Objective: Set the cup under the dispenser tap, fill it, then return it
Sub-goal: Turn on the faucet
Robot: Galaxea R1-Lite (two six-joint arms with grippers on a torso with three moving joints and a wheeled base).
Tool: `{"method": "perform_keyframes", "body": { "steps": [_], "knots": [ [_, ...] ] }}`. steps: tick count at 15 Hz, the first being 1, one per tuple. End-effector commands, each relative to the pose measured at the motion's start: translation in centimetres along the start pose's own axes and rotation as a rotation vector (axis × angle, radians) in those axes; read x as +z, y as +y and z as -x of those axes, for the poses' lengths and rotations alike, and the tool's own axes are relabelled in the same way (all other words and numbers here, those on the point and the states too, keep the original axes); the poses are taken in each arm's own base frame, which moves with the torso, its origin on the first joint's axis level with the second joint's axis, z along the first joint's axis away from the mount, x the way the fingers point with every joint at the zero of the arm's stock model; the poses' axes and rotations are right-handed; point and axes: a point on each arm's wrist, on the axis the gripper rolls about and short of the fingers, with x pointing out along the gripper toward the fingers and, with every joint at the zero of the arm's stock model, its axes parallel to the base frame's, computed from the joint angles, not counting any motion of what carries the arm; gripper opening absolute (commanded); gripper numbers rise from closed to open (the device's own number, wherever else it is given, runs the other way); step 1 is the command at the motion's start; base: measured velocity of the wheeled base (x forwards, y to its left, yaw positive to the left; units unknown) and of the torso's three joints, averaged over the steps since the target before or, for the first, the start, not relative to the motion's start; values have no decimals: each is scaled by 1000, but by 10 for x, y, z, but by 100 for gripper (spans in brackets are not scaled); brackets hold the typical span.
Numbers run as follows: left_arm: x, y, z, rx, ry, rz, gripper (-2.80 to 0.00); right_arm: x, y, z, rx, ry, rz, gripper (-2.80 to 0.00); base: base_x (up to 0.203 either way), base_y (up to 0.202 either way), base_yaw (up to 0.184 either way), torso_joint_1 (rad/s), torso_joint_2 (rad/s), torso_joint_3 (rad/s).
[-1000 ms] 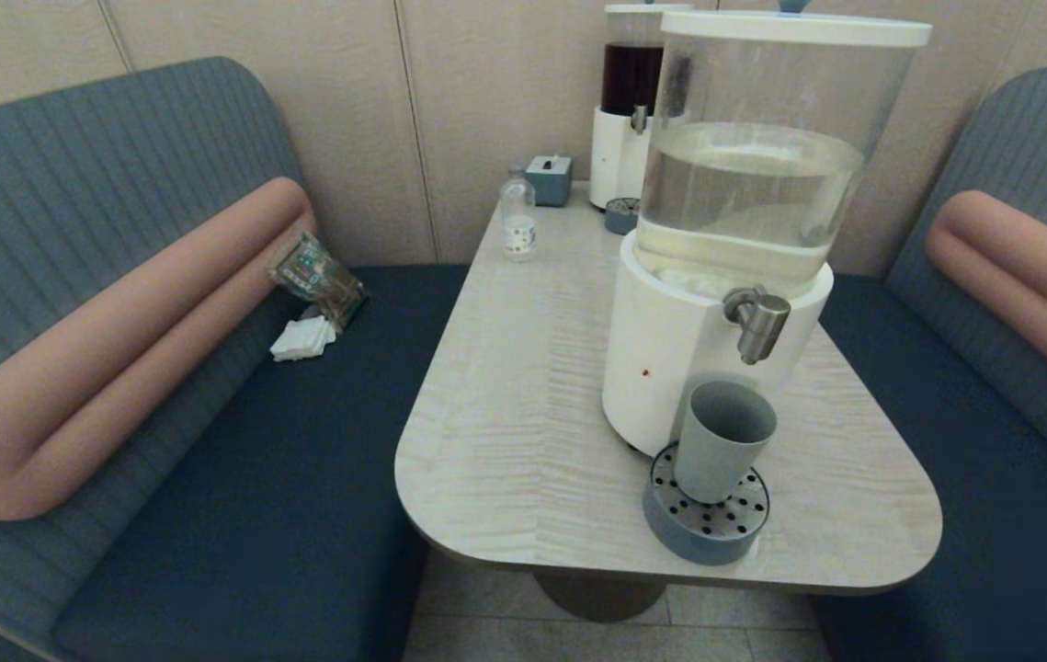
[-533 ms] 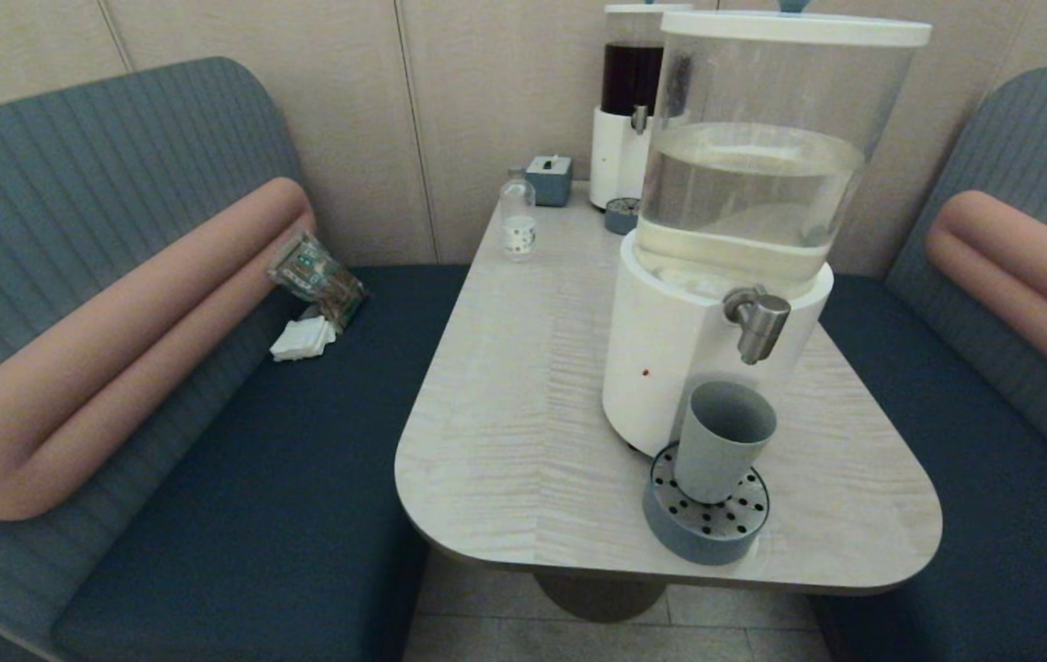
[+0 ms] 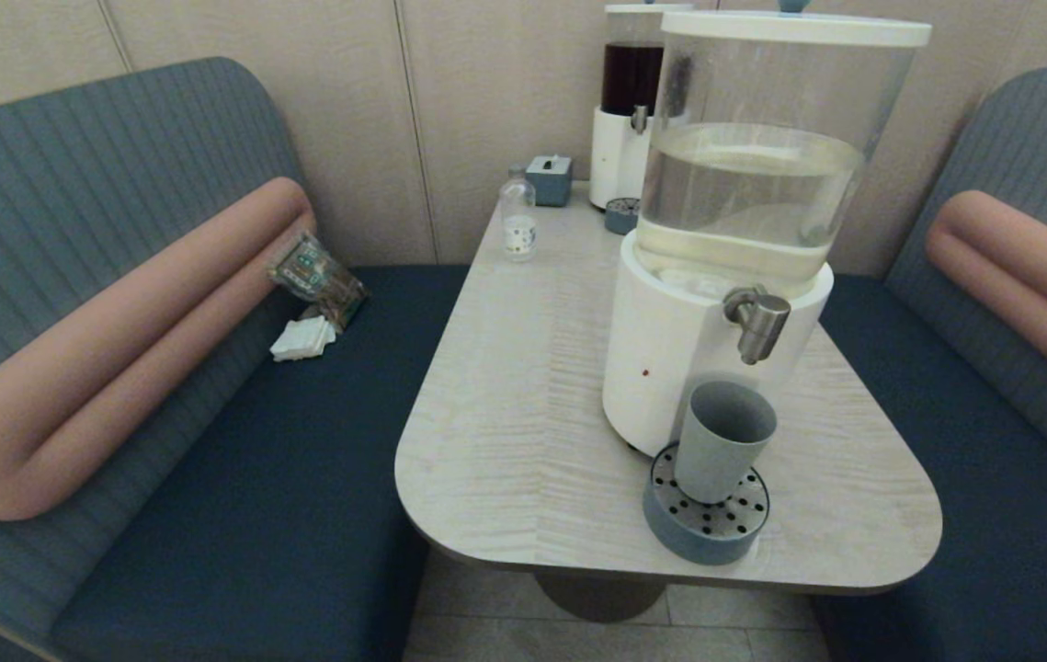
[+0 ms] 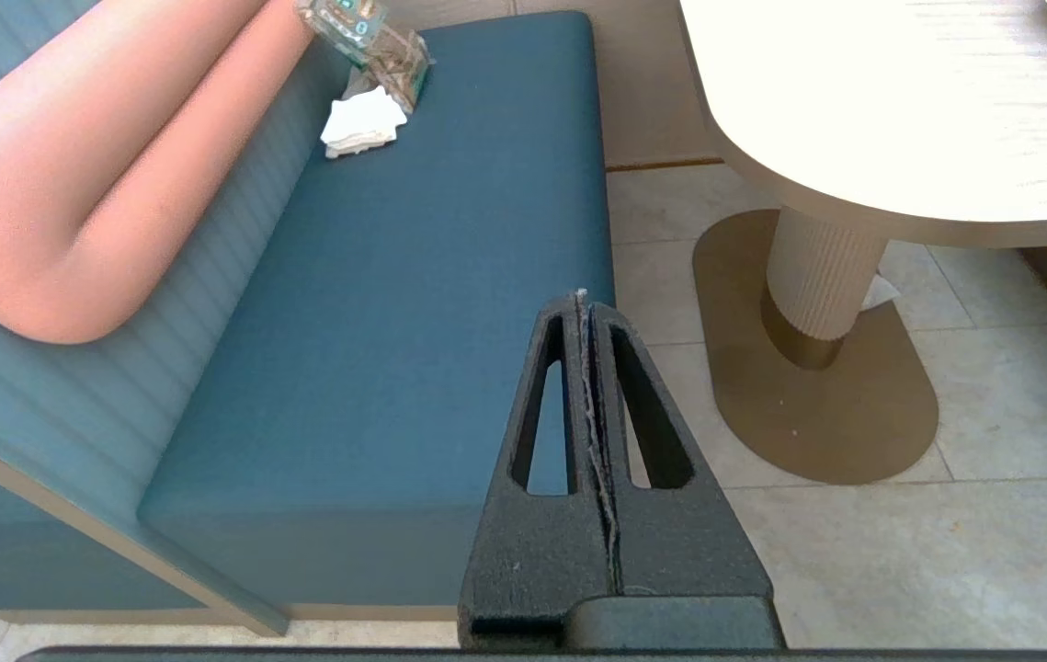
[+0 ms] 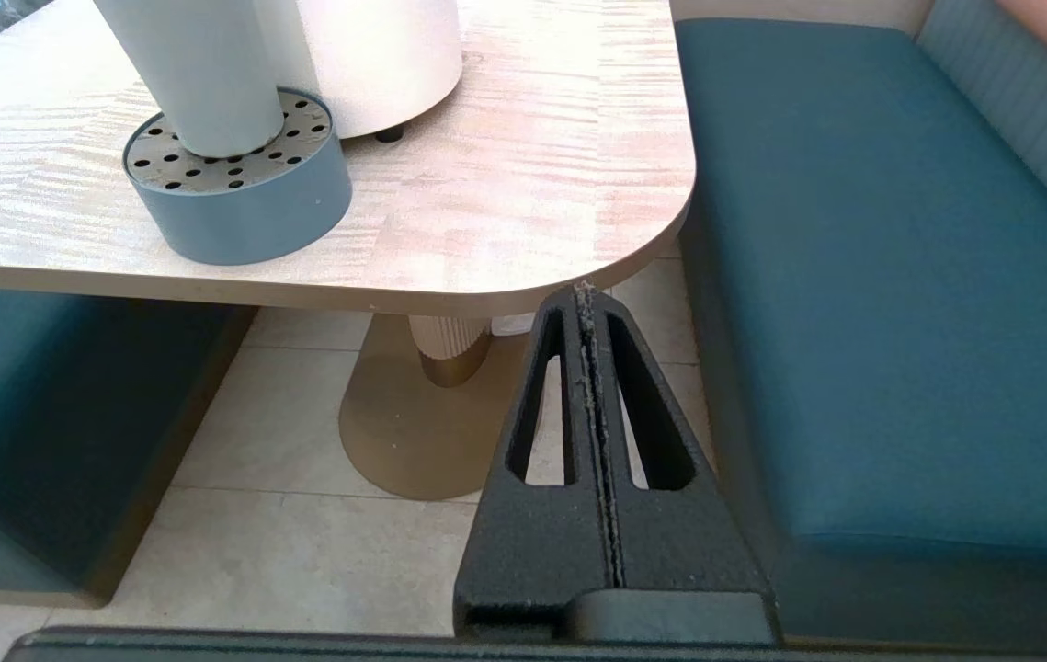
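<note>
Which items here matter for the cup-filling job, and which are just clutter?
Job: cup on the drip tray, dispenser tap, left gripper and right gripper, both parked low.

Clutter: small bottle, tissue box, dark-liquid dispenser, packet, napkins.

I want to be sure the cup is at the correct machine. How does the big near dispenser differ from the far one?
The near dispenser holds pale clear liquid; the far dispenser holds dark red. The near one looks much bigger and has a stubby steel tap; the far one's tap is smaller. The cup stands on the near one's drip tray; the far tray has none. Both have white bases and clear tanks.
</note>
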Motion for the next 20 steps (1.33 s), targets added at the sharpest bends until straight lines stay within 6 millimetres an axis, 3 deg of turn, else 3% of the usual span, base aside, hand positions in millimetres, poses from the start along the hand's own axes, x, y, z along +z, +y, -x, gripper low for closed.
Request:
{"method": "perform_keyframes", "body": {
  "steps": [1,5,7,10,13,15,18,20],
  "knots": [
    [-1,0,0,0,4,-1,-280,0,0,0,0,-1,2,-280,0,0,0,0,0,0],
    [0,0,0,0,2,-1,-280,8,0,2,-7,-22,40,-280,0,0,0,0,0,0],
    [0,0,0,0,3,-1,-280,49,2,11,-2,-105,39,-280,0,0,0,0,0,0],
    [0,0,0,0,2,-1,-280,140,8,15,4,-176,32,-280,0,0,0,0,0,0],
    [0,0,0,0,3,-1,-280,234,14,-11,7,-212,43,-280,0,0,0,0,0,0],
    [0,0,0,0,2,-1,-280,279,18,-42,11,-170,73,-280,0,0,0,0,0,0],
    [0,0,0,0,3,-1,-280,310,24,-100,49,6,127,-280,0,0,0,0,0,0],
    [0,0,0,0,3,-1,-280,307,32,-134,105,282,153,-280,0,0,0,0,0,0]
  ]
}}
